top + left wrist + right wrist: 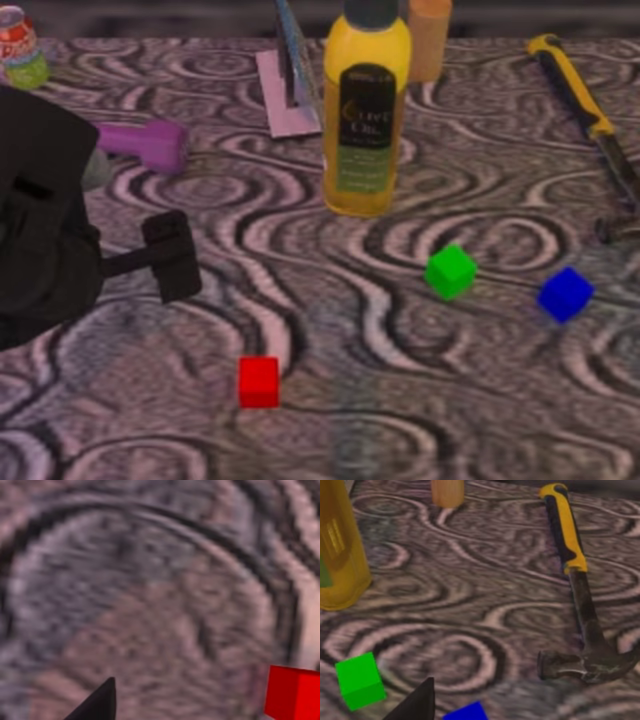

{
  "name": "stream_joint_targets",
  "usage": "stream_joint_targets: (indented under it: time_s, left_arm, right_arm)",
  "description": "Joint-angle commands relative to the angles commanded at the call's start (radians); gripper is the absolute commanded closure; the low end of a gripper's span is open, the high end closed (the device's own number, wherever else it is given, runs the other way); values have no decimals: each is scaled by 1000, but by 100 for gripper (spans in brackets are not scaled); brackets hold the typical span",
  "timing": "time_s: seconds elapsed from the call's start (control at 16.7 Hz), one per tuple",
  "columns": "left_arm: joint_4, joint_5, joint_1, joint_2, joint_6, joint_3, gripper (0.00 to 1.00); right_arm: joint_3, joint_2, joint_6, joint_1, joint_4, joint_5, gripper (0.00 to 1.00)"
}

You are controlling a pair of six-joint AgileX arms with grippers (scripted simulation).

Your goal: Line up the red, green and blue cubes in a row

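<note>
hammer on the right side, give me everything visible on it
The hammer lies flat near the table's right edge, unheld. Its handle is yellow with a black grip strip; the dark, worn steel shaft ends in a scuffed head with a curved claw. It touches only the table.
</note>
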Motion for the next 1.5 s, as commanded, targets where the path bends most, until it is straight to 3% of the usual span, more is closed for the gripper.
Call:
stream_joint_targets:
  time_s: [0.48,0.78,1.08,1.5]
  left_arm:
    - [393,6,291,-737,295,-558,0]
    - [603,25,403,-1047,494,-770,0]
    - [734,39,452,-1206,620,-847,0]
    - [745,40,456,-1219,630,-852,0]
  right_arm:
    - [668,901,-43,186,-473,5,0]
    - [1006,1290,-61,276,-690,5,0]
    - [1200,1495,-70,323,-794,5,0]
    - [1208,1506,-70,321,-796,5,0]
